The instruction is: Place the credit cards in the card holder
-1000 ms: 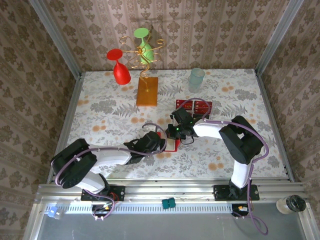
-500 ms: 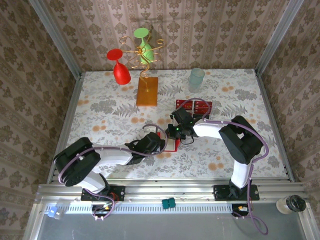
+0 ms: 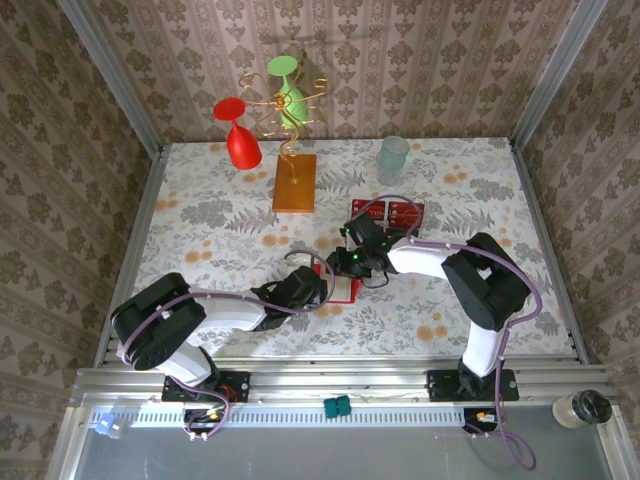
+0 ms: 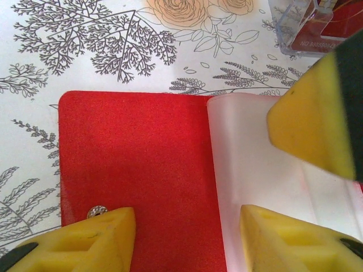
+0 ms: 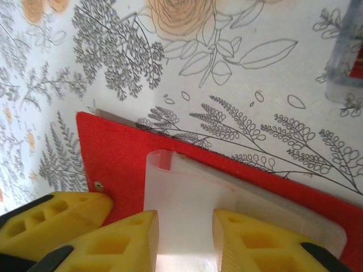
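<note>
Card holder [image 4: 136, 164] is seen lying open on the table [image 3: 200, 230], directly beneath both claws. Left gripper [image 4: 187, 218] is spread over its red flap and pale pocket [image 5: 187, 192]; right gripper [image 5: 185, 218] is parted astride that pocket.

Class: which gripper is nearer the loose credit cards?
Right. The right gripper is over the card holder, just in front of the credit cards; the left gripper is farther, at the holder's near-left side.

You see the card holder [image 4: 136, 164] with a matt, finely grained red skin, its inner pockets [image 4: 255, 181] of smooth, frosted, translucent plastic, and a shiny metal snap stud [image 4: 97, 211], all on a matt printed tabletop [image 4: 85, 51].
</note>
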`<state>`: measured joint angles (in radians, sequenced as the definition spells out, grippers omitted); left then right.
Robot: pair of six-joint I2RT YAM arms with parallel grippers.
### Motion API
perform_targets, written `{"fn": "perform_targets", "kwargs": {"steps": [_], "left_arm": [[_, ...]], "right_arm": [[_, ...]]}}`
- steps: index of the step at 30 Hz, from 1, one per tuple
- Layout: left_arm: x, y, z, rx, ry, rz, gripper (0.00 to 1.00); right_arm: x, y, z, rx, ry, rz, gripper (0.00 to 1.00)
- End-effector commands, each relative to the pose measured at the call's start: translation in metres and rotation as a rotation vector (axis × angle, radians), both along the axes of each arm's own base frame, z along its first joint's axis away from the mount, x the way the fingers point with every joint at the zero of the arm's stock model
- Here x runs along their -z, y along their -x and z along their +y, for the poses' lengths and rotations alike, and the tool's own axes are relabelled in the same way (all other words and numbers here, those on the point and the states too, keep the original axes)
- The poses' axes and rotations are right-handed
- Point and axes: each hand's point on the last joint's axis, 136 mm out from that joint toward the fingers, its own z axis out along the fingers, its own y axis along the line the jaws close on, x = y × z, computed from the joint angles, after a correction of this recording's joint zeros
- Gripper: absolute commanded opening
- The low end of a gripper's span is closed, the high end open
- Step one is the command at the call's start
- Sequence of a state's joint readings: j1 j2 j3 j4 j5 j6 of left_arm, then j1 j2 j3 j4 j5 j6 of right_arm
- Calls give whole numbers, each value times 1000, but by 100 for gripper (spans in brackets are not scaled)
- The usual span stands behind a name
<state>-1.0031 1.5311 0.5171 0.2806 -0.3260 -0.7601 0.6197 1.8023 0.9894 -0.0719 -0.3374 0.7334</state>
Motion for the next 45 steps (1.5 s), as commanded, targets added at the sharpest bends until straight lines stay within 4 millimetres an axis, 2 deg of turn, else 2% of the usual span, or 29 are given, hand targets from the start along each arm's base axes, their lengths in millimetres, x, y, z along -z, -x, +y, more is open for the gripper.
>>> {"fn": "perform_targets", "kwargs": {"steps": [1, 5, 11, 22, 26, 29, 31, 33, 36, 40, 41, 45], "left_arm": [[16, 10, 6, 5, -31, 39, 52], [16, 11, 6, 4, -34, 38, 52], [15, 10, 7, 0, -32, 34, 52], [8, 8, 6, 0, -20, 19, 52], [-7, 6, 4, 2, 2, -5, 55], [-31, 3, 7, -7, 20, -55, 63], [-52, -1, 14, -24, 27, -99, 67], [-69, -5, 25, -51, 24, -127, 72], [-87, -10, 45, -92, 30, -150, 73], [-96, -12, 71, -146, 43, -155, 73], [-98, -12, 76, -158, 49, -157, 73], [-97, -9, 92, -190, 68, -154, 73]], "right_arm": [[-20, -6, -7, 23, 7, -36, 38], [-15, -6, -11, 40, 23, -32, 47], [-3, -3, -10, 41, 16, -3, 48], [-10, 1, 19, -52, -118, 41, 49], [-22, 4, 24, -65, -148, 32, 50], [-34, 7, 28, -70, -167, 23, 50], [-39, 9, 31, -72, -168, 20, 52], [-43, 11, 36, -75, -172, 19, 59], [-46, 12, 46, -84, -182, 19, 62], [-46, 13, 63, -95, -194, 28, 63], [-45, 14, 67, -101, -193, 31, 73], [-37, 13, 80, -107, -176, 39, 77]]}}
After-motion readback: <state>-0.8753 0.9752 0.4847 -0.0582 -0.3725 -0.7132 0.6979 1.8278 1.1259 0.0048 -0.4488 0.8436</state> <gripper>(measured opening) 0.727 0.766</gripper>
